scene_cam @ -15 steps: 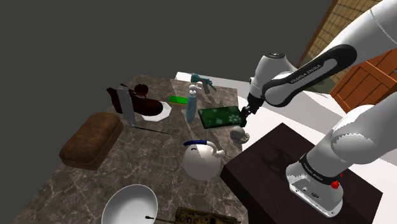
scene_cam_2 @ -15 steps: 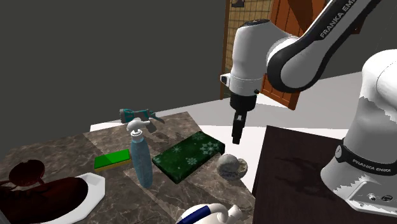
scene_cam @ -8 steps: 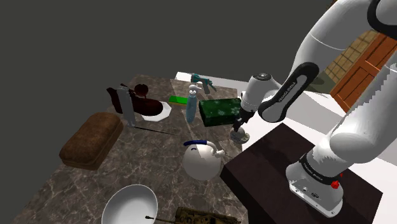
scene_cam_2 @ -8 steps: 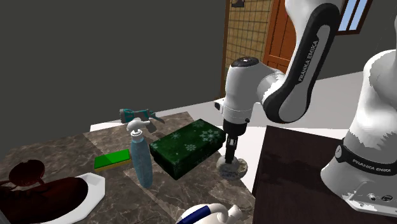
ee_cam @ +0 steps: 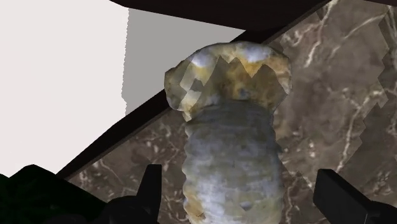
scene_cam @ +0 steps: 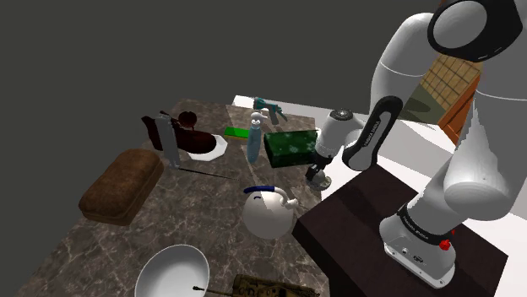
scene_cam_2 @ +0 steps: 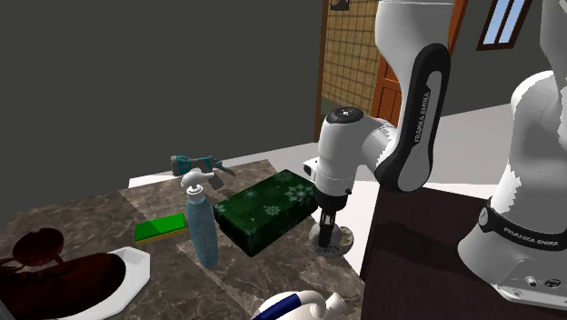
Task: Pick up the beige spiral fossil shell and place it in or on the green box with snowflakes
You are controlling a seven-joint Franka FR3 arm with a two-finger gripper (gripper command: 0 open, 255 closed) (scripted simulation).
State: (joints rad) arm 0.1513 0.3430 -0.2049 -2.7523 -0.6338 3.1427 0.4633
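A second ago my gripper point(scene_cam_2: 327, 229) hung well above the tabletop point(scene_cam: 198, 215); it has since come straight down, and its open fingers point(ee_cam: 151, 191) now stand on either side of the spiral fossil shell point(ee_cam: 230, 159), each a small gap away from it, so I hold nothing yet. The shell lies on the tabletop's edge, just beside my dark stand point(scene_cam_2: 427, 255) and near the green box with snowflakes point(scene_cam_2: 268, 207). I judge the approach done and closing on the shell to be next. The box shows a taller side than it did a second ago, and nothing lies on its top. Further off, a white dish point(scene_cam_2: 132, 268) holds something dark brown.
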